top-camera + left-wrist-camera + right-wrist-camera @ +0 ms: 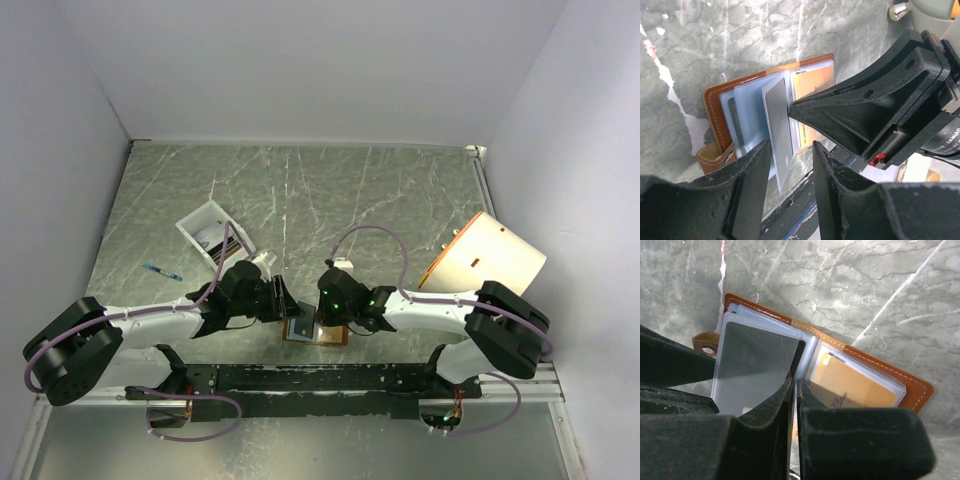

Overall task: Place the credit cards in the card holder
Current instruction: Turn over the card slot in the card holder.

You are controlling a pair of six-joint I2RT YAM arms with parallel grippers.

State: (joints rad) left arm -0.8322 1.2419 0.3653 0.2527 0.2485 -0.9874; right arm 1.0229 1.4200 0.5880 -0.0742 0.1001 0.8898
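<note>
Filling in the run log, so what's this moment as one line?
left fingers: open, either side of grey card | right fingers: shut on sleeve | card holder: open on table

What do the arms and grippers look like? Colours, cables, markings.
Left arm and right arm: white links, black joints, lilac cables. Left gripper and right gripper: matte black, wedge-shaped fingers. Green lights on the right wrist; partial white lettering on its body.

the brown leather card holder (pixel 712 107) lay open flat, nearer than the white tray (pixel 190 222); a gold card (pixel 855 385) filled one sleeve, a grey card (pixel 779 125) stood tilted over its fold.
</note>
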